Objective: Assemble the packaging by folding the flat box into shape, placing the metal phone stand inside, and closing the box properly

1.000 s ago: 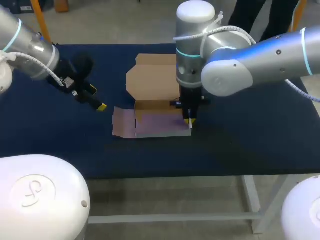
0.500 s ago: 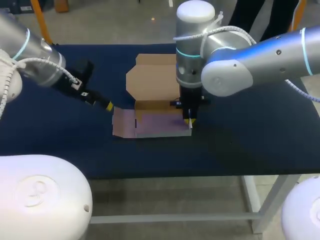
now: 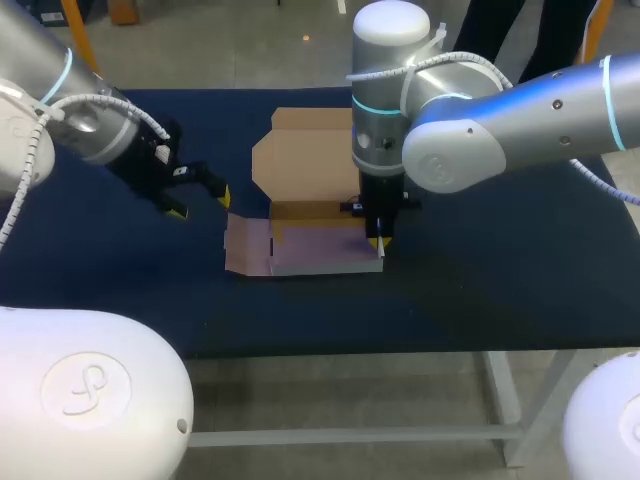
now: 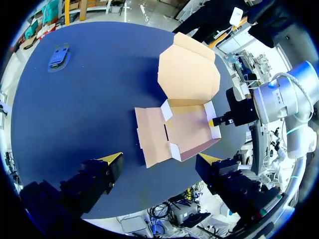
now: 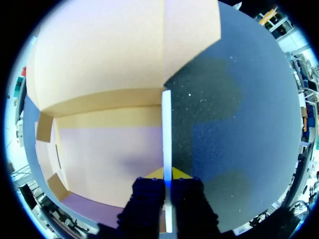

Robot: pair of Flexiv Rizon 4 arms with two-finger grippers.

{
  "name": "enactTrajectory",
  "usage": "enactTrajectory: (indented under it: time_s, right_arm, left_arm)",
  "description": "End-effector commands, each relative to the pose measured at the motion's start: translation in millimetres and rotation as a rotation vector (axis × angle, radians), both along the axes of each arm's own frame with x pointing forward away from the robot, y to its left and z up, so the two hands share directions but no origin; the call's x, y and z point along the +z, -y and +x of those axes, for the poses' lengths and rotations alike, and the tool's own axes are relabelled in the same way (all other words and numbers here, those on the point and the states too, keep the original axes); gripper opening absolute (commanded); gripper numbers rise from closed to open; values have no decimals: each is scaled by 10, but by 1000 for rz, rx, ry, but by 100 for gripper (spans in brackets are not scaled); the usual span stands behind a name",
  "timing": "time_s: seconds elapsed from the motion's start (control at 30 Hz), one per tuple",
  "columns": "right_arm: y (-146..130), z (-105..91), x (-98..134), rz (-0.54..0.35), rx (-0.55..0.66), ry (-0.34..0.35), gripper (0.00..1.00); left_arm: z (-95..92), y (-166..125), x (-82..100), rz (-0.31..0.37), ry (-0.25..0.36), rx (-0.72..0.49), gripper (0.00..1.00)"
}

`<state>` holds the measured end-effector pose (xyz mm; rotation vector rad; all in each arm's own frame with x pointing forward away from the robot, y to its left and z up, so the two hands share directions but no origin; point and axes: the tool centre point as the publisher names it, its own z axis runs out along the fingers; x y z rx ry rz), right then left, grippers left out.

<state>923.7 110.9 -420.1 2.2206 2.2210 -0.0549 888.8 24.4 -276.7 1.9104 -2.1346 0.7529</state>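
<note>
Heads up on your spacing: the box (image 3: 315, 230) sits mid-table on the dark blue cloth table (image 3: 500, 270), well apart from the 6 o'clock edge. It's plain brown cardboard, matte, with a pale purplish floor. The lid stands out flat toward 12 o'clock with clipped corners, and 1 side flap lies flat at 9 o'clock.

Your right gripper (image 3: 378, 243) comes straight down at the box's 3 o'clock wall. In the right wrist view the 2 fingers are clenched on that thin, pale-edged wall from both sides, holding it upright.

Your left gripper (image 3: 201, 203) hangs just beside the 9 o'clock flap, not touching it, fingers spread wide and holding nothing.

The phone stand (image 4: 58, 56) is a small flat bluish piece lying at roughly 10 o'clock from the box, well apart from it and close to the table's edge.
</note>
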Motion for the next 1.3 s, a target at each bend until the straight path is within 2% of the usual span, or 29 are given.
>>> enactTrajectory:
  time_s: [0.03,0.17,0.3,0.37,0.43,0.47,0.6,0.67,0.8,0.97,1.1,1.13,1.2,1.3]
  right_arm:
    - [-9,23,-17,-3,1,-6,0]
    - [-9,23,-17,-3,1,-6,0]
    - [-9,23,-17,-3,1,-6,0]
    - [-9,23,-17,-3,1,-6,0]
    - [-9,23,-17,-3,1,-6,0]
    - [-9,23,-17,-3,1,-6,0]
    - [-9,23,-17,-3,1,-6,0]
    - [-9,23,-17,-3,1,-6,0]
    - [-9,23,-17,-3,1,-6,0]
    - [-9,23,-17,-3,1,-6,0]
    - [-9,23,-17,-3,1,-6,0]
    - [-9,23,-17,-3,1,-6,0]
    - [-9,23,-17,-3,1,-6,0]
    - [-9,23,-17,-3,1,-6,0]
  left_arm:
    - [18,-51,-263,-104,7,8,100]
    - [44,-27,-409,-171,3,-3,100]
    - [84,40,-523,-196,4,-21,100]
    - [106,78,-577,-192,2,-30,96]
    - [128,103,-627,-197,2,-42,85]
    - [140,113,-649,-209,2,-50,84]
    - [171,138,-762,-228,4,-69,85]
    - [196,148,-825,-231,-3,-66,79]
    - [226,155,-910,-236,-7,-63,83]
    - [266,185,-1017,-247,-35,-67,72]
    - [278,225,-1097,-248,-46,-71,70]
    - [282,235,-1114,-248,-49,-70,66]
    - [287,252,-1137,-249,-57,-69,46]
    - [294,275,-1157,-246,-67,-62,34]
